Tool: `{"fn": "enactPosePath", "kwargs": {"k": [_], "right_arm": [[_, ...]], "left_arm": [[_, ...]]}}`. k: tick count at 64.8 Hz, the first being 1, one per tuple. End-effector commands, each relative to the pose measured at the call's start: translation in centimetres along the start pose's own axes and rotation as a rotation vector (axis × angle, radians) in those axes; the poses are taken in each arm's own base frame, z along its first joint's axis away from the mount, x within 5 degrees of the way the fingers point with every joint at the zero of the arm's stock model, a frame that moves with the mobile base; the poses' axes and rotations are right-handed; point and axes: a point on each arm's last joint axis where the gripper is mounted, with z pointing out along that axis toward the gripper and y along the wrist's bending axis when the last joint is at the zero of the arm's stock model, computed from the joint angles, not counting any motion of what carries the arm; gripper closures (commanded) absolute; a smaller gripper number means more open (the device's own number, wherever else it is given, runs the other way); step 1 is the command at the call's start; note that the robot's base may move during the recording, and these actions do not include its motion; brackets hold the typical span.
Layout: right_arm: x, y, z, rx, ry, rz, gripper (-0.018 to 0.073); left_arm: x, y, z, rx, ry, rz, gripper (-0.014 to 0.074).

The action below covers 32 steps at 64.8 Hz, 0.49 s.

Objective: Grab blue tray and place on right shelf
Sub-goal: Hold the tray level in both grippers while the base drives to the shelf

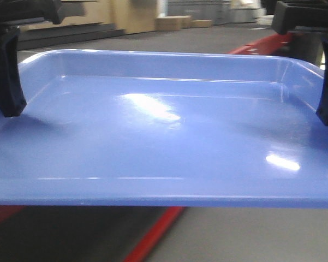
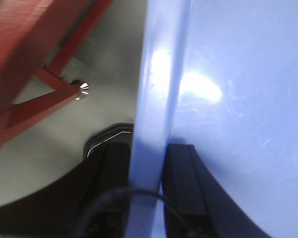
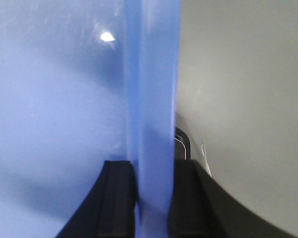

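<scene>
Clamps the left gripper (image 2: 148, 158) shut, at lower centre, on the left rim of the tray (image 1: 164, 136), and the right gripper (image 3: 152, 171) likewise on the right rim. Holds the tray level across mid-frame, above grey floor (image 1: 251, 234) and a red frame (image 1: 153, 234). Risks a slip or tilt through uneven arm motion: glossy rim, narrow bite.

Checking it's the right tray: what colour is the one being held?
The tray is plain glossy periwinkle blue; the front-facing view shows it best.
</scene>
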Motion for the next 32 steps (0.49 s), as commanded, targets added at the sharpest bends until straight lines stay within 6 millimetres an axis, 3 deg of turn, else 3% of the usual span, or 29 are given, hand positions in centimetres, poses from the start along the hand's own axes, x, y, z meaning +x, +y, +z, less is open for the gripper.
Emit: {"fn": "enactPosePath", "kwargs": {"k": [1,32], "right_arm": [[-0.46,0.93,-1.5,-0.11,-0.068,0.023,0.0393],[-0.46,0.93,-1.5,-0.11,-0.068,0.023,0.0393]], "left_arm": [[-0.32,-1.3,-1.73,0.15,-0.057,-0.046,0.0523],[-0.32,-1.3,-1.73,0.15,-0.057,-0.046,0.0523]]}}
